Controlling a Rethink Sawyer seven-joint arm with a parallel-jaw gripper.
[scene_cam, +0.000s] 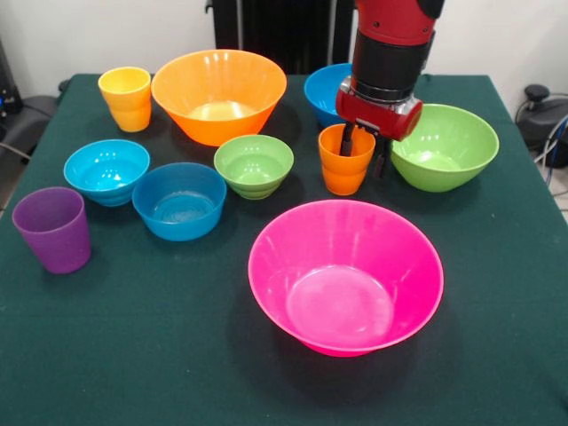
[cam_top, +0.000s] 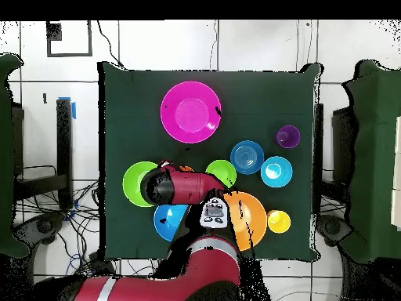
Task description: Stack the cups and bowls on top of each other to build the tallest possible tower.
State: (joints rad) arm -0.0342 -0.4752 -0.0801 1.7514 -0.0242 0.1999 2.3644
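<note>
Currently my fingers (scene_cam: 362,146) straddle the orange cup's (scene_cam: 345,169) rim, spread, not yet pinching, poised to lift it toward the pink bowl (scene_cam: 345,275) as tower base.

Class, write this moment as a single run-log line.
arm: above orange cup | pincer: open, straddling cup rim | pink bowl: empty | tower: not started
</note>
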